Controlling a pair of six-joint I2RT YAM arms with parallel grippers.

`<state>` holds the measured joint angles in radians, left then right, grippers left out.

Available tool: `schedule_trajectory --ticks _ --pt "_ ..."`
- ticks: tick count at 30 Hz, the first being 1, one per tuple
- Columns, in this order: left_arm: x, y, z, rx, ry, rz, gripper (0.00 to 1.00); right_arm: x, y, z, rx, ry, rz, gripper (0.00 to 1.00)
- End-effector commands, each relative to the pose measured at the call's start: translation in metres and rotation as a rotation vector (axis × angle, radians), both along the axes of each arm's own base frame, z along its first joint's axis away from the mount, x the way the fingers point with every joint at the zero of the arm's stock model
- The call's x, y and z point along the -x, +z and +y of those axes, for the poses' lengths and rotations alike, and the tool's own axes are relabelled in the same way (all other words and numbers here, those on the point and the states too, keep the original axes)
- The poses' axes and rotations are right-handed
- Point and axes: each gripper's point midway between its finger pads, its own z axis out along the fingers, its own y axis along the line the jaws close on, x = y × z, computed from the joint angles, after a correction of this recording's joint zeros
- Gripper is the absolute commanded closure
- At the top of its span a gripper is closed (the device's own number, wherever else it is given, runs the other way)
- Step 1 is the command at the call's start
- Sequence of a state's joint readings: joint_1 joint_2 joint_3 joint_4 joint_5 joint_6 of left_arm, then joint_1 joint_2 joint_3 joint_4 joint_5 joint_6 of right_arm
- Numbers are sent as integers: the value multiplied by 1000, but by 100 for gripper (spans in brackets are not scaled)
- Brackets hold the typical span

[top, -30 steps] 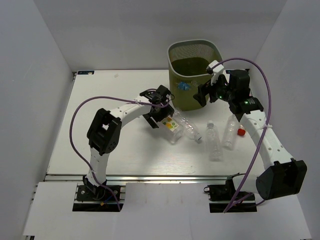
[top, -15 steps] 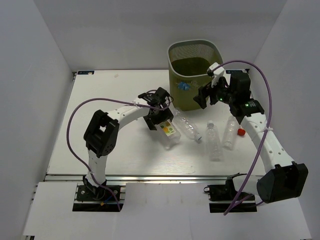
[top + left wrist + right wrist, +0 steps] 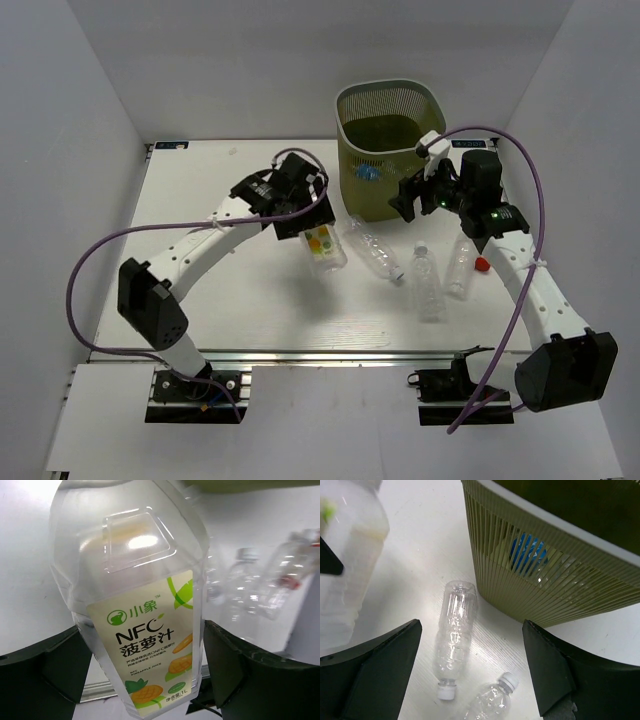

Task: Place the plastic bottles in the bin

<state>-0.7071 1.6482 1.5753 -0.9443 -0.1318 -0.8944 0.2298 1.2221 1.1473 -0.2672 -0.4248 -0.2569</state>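
My left gripper [image 3: 306,222] is shut on a clear bottle with a white orange-green label [image 3: 322,246], held above the table left of the bin; the label fills the left wrist view [image 3: 150,640]. The olive-green bin [image 3: 390,125] stands at the back, with a blue-labelled bottle [image 3: 368,172] showing through its wall. My right gripper [image 3: 408,196] is open and empty beside the bin's front right. Below it lie a white-capped bottle [image 3: 454,630] and another [image 3: 492,702]. A red-capped bottle [image 3: 463,262] lies further right.
The bin's ribbed wall [image 3: 555,585] is close ahead of my right gripper. The held bottle [image 3: 347,580] shows at the left of the right wrist view. White walls enclose the table on three sides.
My left arm has lifted the labelled bottle off the table and swung up and back-left. My right gripper has shifted only slightly beside the bin.
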Motion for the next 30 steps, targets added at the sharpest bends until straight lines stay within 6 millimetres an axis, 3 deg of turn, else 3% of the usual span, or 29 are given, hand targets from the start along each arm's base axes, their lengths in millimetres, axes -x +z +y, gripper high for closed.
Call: schedule_trajectory --ticks 1,3,4,6,7,13,17,20,21,22,23,24,25,26,30 --pt "-20 81 -13 114 -59 -230 96 10 2 -5 -1 -7 -10 15" --pt "-25 114 -20 161 -94 -317 96 15 -4 -7 9 -3 -3 17" --pt "-30 146 -26 213 -107 -387 96 17 -3 -8 11 -3 -9 17" --pt "-34 170 -33 245 -146 -449 96 23 -8 -10 13 -4 9 17" --pt "-39 195 -40 288 -161 -507 96 26 -8 -13 15 -11 8 17" --pt "-50 279 -47 410 -178 -707 94 37 -11 -29 26 -83 1 17" --pt "-75 307 -48 443 -113 -835 93 44 -4 -46 25 -166 -37 16" --pt "-99 304 -63 464 -90 -881 91 57 -15 -46 21 -151 -3 16" --pt "-105 322 -68 515 -79 -937 91 62 -24 -47 25 -148 17 16" --pt "-111 326 -71 533 -61 -955 89 65 -28 -48 25 -148 27 16" --pt "-131 315 -78 535 -33 -950 89 68 -33 -48 27 -148 33 16" --pt "-133 336 -80 589 -22 -1003 88 71 -32 -49 31 -146 27 16" --pt "-140 339 -84 613 1 -1010 86 73 -36 -49 34 -145 38 16" --pt "-157 334 -89 623 27 -1012 86 77 -37 -50 35 -144 32 16" --pt "-185 318 -97 631 71 -1014 78 85 -47 -52 43 -146 49 12"
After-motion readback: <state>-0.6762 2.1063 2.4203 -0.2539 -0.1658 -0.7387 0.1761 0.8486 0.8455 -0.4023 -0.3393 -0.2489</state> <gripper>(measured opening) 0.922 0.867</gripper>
